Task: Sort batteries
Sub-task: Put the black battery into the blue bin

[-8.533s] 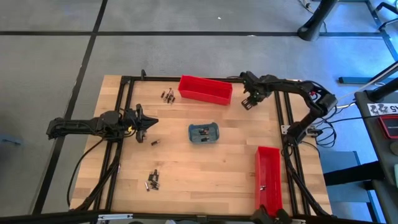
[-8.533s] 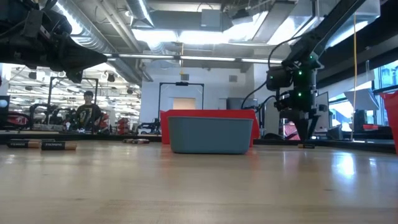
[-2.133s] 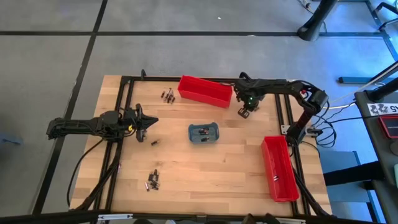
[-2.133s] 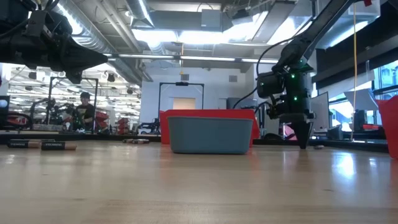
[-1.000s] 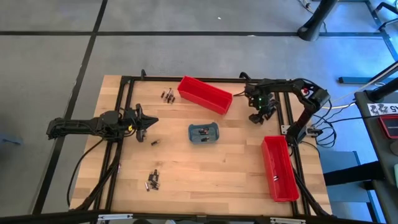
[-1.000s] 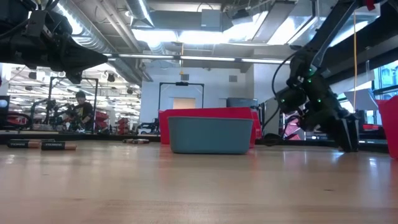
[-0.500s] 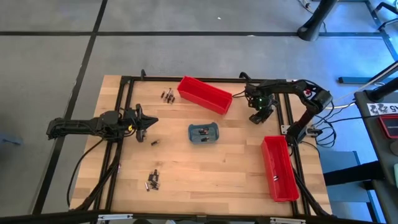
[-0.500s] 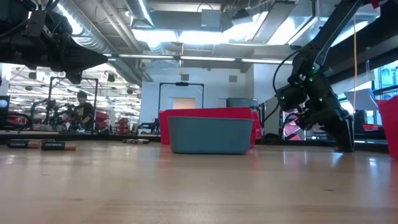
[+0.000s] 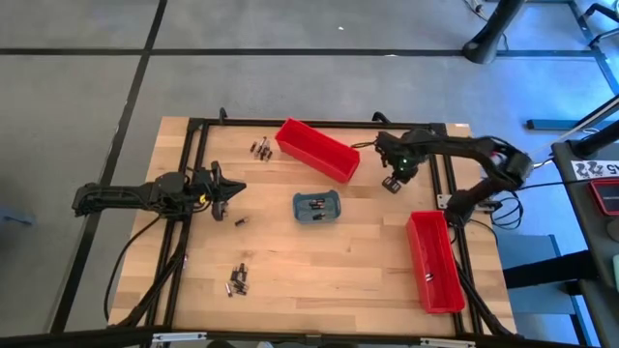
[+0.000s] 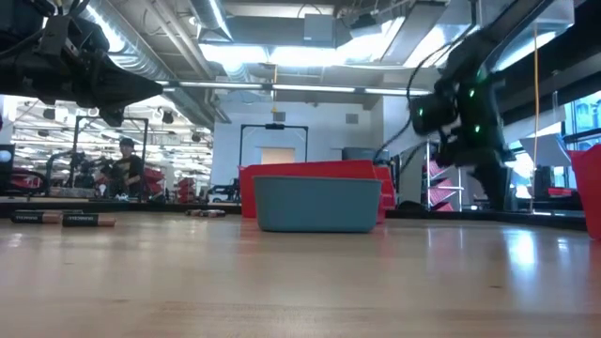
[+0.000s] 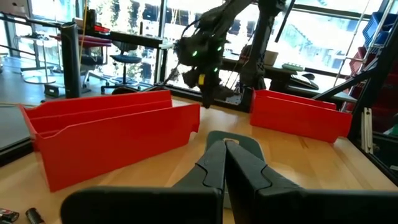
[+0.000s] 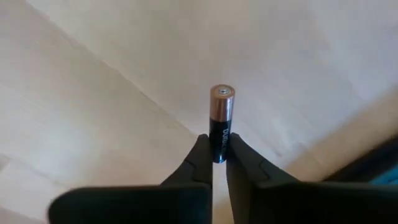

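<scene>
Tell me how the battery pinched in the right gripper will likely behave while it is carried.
The battery looks like a stiff, smooth cylinder, so it probably won't bend. The right gripper pinches only its lower end, so it might pivot or slip. If dropped on the table, it would likely roll.

The pale wooden table [image 9: 329, 261] carried two long red bins [image 9: 317, 150] [image 9: 432, 262], at twelve and four o'clock, a grey-blue tray [image 9: 317, 206] centrally, and scattered batteries [image 9: 238, 280].

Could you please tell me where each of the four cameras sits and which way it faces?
High: overhead, facing straight down on table and both arms.
Low: at tabletop height, facing across past grey-blue tray; right arm visible.
Left wrist: looks past shut left tool at red bin.
Right wrist: looks down; right tool grips battery.
Shared: high and left wrist both show the red bin.
</scene>
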Robot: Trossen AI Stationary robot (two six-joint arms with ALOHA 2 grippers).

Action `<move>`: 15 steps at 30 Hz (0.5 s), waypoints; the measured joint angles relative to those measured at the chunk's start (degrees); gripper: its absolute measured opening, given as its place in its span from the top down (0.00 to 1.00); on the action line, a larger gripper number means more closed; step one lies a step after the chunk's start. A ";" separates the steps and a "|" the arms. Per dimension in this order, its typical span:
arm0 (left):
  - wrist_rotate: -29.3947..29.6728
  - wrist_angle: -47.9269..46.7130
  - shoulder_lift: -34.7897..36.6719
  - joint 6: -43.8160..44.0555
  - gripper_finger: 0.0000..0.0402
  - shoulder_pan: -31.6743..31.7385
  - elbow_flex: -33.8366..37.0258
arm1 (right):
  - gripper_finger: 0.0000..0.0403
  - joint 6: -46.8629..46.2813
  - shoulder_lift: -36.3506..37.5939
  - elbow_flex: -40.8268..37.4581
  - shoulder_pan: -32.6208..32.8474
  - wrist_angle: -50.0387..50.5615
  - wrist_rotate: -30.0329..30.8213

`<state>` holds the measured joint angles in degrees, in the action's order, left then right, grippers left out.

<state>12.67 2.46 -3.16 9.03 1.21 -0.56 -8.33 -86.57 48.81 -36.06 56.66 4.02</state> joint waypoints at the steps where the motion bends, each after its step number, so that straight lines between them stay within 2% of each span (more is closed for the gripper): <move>1: 0.00 0.00 0.00 0.01 1.00 0.00 0.00 | 0.96 -1.30 1.73 0.11 1.08 -0.13 0.87; 6: 0.02 0.00 0.00 0.08 1.00 0.00 0.00 | 0.95 -11.37 9.05 2.64 8.10 -0.73 10.59; 9: 0.02 0.04 0.00 0.02 1.00 0.00 0.00 | 0.95 -13.54 11.17 4.02 14.03 -5.58 14.70; 13: 0.76 1.53 0.00 -0.38 1.00 0.00 0.00 | 0.96 -5.05 11.12 4.29 21.76 -21.27 11.45; 15: 2.67 1.65 0.01 -0.57 1.00 0.00 0.00 | 0.96 0.25 9.43 4.46 25.53 -30.29 13.47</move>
<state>15.33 4.11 -3.14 8.46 1.21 -0.56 -8.08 -77.14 53.27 -10.53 26.37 17.49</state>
